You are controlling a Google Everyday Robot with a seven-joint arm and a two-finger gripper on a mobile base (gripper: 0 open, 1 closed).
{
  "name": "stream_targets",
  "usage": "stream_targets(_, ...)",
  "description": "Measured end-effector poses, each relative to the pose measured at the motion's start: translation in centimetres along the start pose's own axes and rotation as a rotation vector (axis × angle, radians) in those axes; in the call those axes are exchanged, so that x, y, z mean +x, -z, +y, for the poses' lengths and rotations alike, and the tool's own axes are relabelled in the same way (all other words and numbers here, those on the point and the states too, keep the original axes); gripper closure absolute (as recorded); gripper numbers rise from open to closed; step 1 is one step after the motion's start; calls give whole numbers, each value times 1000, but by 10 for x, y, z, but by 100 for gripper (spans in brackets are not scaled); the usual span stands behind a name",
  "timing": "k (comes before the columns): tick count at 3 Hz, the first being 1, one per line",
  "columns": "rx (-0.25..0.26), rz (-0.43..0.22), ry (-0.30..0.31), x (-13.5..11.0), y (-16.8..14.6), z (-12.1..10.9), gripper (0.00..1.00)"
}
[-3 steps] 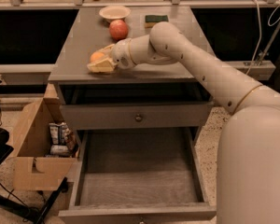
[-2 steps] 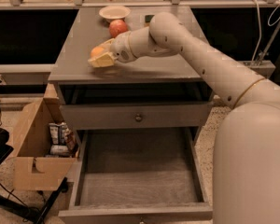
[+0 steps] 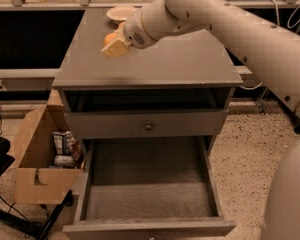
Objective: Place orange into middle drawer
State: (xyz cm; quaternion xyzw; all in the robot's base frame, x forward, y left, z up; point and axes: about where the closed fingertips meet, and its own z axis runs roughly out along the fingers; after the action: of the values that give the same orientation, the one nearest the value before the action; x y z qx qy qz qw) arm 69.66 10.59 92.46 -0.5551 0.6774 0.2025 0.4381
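Note:
The orange [image 3: 109,37] is small and pale orange, and sits between the fingers of my gripper [image 3: 114,45] above the left part of the grey cabinet's top [image 3: 180,59]. The gripper is shut on the orange. My arm reaches in from the upper right. The middle drawer [image 3: 150,199] is pulled out wide below, its plain grey floor bare. It is well below and in front of the gripper.
The upper drawer with a small dark knob [image 3: 148,125] is partly open. A pale bowl [image 3: 119,13] stands at the back of the cabinet top. An open cardboard box [image 3: 37,154] with packets stands on the floor left of the cabinet.
The gripper has moved up and toward the back of the cabinet top with the orange in it. The red apple is now hidden behind the arm.

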Motion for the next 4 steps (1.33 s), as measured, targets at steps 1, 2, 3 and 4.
stream_targets(1,117,17,-72,-14,71,26,100)
stream_targets(2,212,58,-200,8,149,70,100)
stream_targets(3,281,67,-319,37,197,125,100)
stream_targets(4,325,78,-467,107,214,161,100)
